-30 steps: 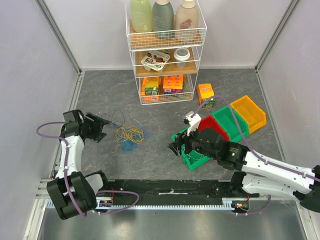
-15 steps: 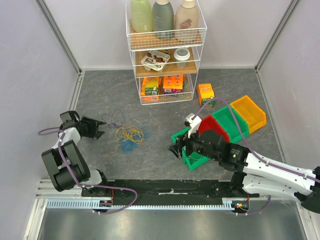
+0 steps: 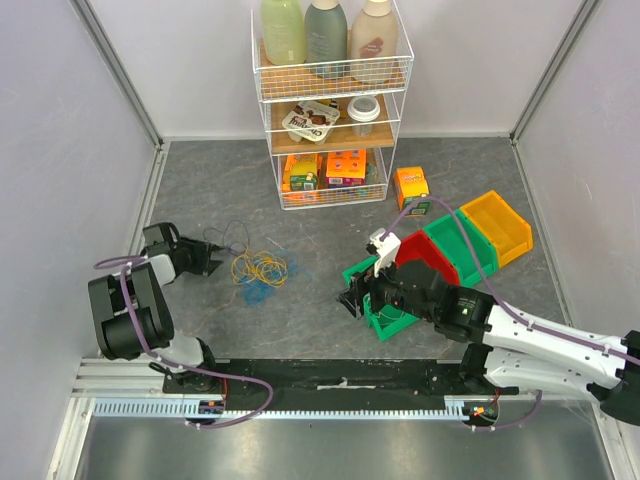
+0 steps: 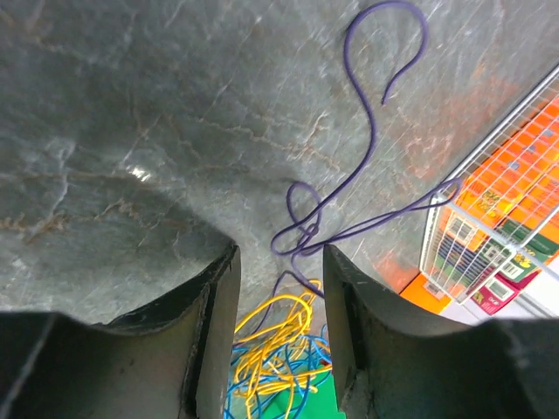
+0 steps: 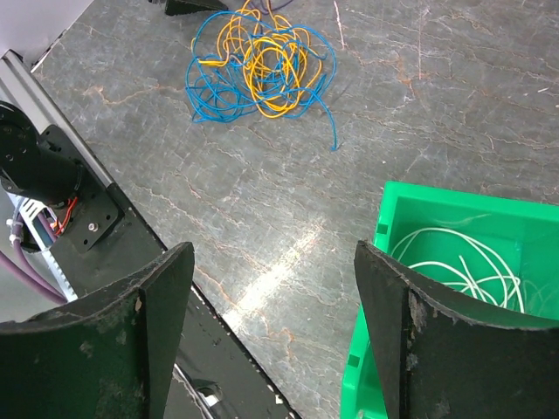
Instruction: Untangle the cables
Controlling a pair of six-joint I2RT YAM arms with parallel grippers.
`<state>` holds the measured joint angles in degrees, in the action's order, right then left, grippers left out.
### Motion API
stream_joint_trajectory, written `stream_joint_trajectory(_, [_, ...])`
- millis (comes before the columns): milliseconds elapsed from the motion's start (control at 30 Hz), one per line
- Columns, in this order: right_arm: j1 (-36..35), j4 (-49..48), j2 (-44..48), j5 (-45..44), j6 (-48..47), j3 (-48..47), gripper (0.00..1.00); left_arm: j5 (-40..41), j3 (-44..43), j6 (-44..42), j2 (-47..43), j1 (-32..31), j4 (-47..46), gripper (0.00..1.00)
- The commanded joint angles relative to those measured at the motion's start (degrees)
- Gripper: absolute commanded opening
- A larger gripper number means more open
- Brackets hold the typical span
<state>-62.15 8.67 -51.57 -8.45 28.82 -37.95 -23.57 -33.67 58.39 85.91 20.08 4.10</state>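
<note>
Both empty: left fingers (image 4: 214,323) slightly parted, right fingers (image 5: 157,332) wide apart. Yellow-blue tangle (image 5: 262,61) on desk (image 5: 262,201), 12 o'clock of right fingers. Dark wire (image 4: 303,237), left wrist view: long axis 7-to-1 o'clock. White cable (image 5: 454,253) coiled in green bin (image 5: 454,205).

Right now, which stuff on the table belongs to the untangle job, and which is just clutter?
Job:
- yellow cable and blue cable, knotted together
- dark cable, beside that knot
- white cable, inside the front green bin

Clutter:
- stocked wire rack
- orange box
- red bin
- yellow bin
</note>
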Motion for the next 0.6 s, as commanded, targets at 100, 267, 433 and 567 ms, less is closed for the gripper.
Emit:
stream_joint_trajectory(100, [-0.25, -0.67, 2.18, -0.78, 2.38, 0.43, 0.82, 3.80, -0.87, 3.83, 5.66, -0.04, -6.47, 0.47])
stream_joint_trajectory(267, [-0.25, 1.00, 1.56, -0.87, 1.95, -0.98, 0.82, 3.80, -1.75, 4.19, 5.59, 0.05, -8.14, 0.20])
stream_joint_trajectory(433, [-0.25, 0.39, 1.21, -1.66, 3.17, -0.63, 0.82, 6.16, -0.78, 3.14, -2.56, -0.12, -4.99, 0.05])
stream_joint_trajectory(567, [-0.25, -0.05, -0.02, 0.01, 3.88, -0.89, 0.82, 9.76, -2.36, 0.76, -14.60, -0.04, 3.35, 0.02])
